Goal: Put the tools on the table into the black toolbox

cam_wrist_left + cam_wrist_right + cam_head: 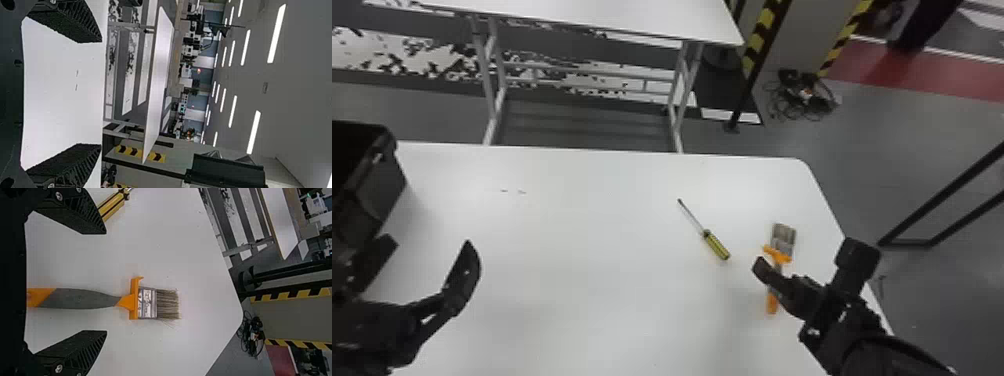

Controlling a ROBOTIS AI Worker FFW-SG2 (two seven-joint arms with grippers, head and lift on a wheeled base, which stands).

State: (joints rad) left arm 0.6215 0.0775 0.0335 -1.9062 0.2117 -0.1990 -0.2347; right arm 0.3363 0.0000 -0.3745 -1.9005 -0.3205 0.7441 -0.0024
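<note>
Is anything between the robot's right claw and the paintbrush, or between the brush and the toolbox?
Nothing visible stands between the right gripper and the paintbrush. Toward the black toolbox, the screwdriver lies flat on the table, and the left gripper is near the box, perhaps in the way.

Brush (86, 298): orange & grey handle, brownish bristles. Driver (716, 244): yel. grip w/ blk stripes. Desk (582, 225): white. Box (379, 185): blk. 2 strips (763, 32): yel. & blk diagonals.
</note>
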